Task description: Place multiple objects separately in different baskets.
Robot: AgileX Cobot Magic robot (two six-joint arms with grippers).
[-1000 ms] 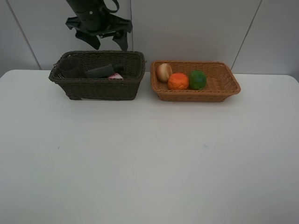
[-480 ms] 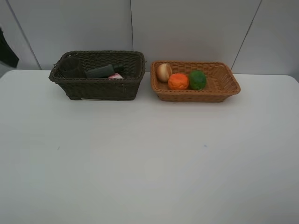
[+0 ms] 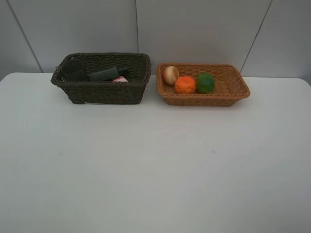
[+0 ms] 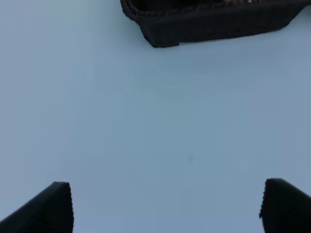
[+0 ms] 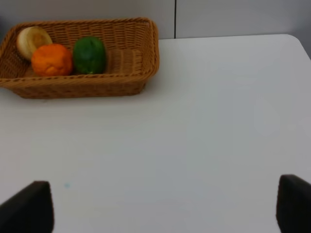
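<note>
The dark brown basket (image 3: 99,92) stands at the back left and holds the dark grey cup (image 3: 74,70), the dark green pump bottle (image 3: 104,74) lying down, and the pink bottle (image 3: 120,79), mostly hidden. The light tan basket (image 3: 228,90) to its right holds the peach (image 3: 170,74), the tangerine (image 3: 185,84) and the lime (image 3: 205,83). Neither gripper shows in the exterior view. My left gripper (image 4: 165,208) is open and empty above bare table, short of the dark basket (image 4: 214,26). My right gripper (image 5: 163,208) is open and empty, well back from the tan basket (image 5: 126,63).
The white table (image 3: 155,165) stretches in front of both baskets. A grey panelled wall (image 3: 194,29) stands right behind the baskets. The two baskets sit a small gap apart.
The left arm hung above the dark basket a second ago. It has pulled away to the left and out of the exterior view. The baskets and their contents have not moved.
</note>
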